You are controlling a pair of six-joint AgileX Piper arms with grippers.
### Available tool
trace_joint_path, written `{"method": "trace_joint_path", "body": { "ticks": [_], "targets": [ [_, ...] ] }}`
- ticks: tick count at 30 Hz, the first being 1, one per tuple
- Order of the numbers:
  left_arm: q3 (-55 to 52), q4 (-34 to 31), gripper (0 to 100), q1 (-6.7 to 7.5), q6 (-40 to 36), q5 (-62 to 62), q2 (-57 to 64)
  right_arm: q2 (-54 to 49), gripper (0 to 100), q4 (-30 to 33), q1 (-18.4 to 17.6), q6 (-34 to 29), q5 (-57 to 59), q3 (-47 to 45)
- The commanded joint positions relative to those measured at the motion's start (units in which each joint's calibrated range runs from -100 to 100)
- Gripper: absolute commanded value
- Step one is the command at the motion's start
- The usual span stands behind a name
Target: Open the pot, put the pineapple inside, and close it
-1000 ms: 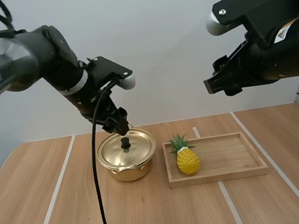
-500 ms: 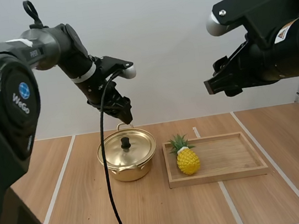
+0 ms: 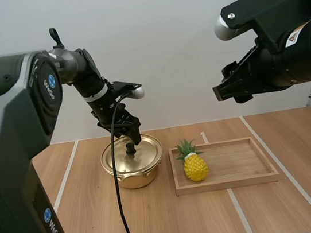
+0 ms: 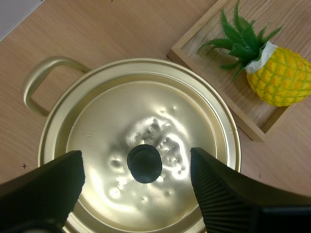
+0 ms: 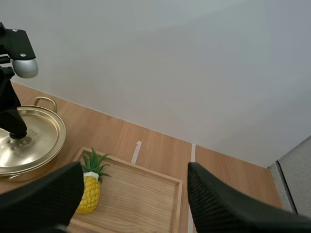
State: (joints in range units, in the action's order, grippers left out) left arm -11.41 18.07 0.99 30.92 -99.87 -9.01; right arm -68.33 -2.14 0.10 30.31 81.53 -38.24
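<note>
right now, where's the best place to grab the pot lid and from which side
Take the black knob at the centre of the lid, straight down from above. The shallow lid sits flush in the pot, so its edge likely offers no purchase. The open left gripper straddles the knob.

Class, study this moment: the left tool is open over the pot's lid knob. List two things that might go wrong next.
1. The left tool is open over the small knob; closing off-centre, it may let the knob slip.
2. The pot stands close beside the tray holding the pineapple; a swung lid might knock either.
</note>
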Motion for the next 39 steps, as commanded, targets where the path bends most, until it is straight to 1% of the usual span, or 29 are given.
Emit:
{"method": "trace_joint_path", "body": {
  "ticks": [1,8,19,26,28,33,39],
  "targets": [
    [0.6,-0.2,100,0.28,-0.3,-0.1,-0.5,0.8,100,0.6,-0.1,0.0,-0.5,0.3],
    [0.3,-1.7,100,0.28,-0.1,-0.1,-0.5,3.0,100,0.7,-0.1,0.0,-1.2,0.3],
    [0.1,-1.6,100,0.32,0.6,-0.1,-0.6,3.0,100,0.4,-0.1,0.0,-2.2,0.3],
    [-2.1,-1.3,100,0.38,1.7,-0.1,-0.6,3.0,100,0.4,-0.1,0.0,-2.4,0.3],
    [-2.3,-1.0,100,0.38,1.9,-0.1,-0.6,3.0,100,0.4,-0.1,0.0,-2.4,0.3],
    [-2.3,2.0,100,0.38,2.3,-0.1,-0.6,3.0,100,0.4,-0.1,0.0,-2.3,0.3],
    [-2.3,2.4,100,0.38,2.3,-0.1,-0.6,3.0,100,0.4,-0.1,0.0,-1.7,0.3]
  ]
}}
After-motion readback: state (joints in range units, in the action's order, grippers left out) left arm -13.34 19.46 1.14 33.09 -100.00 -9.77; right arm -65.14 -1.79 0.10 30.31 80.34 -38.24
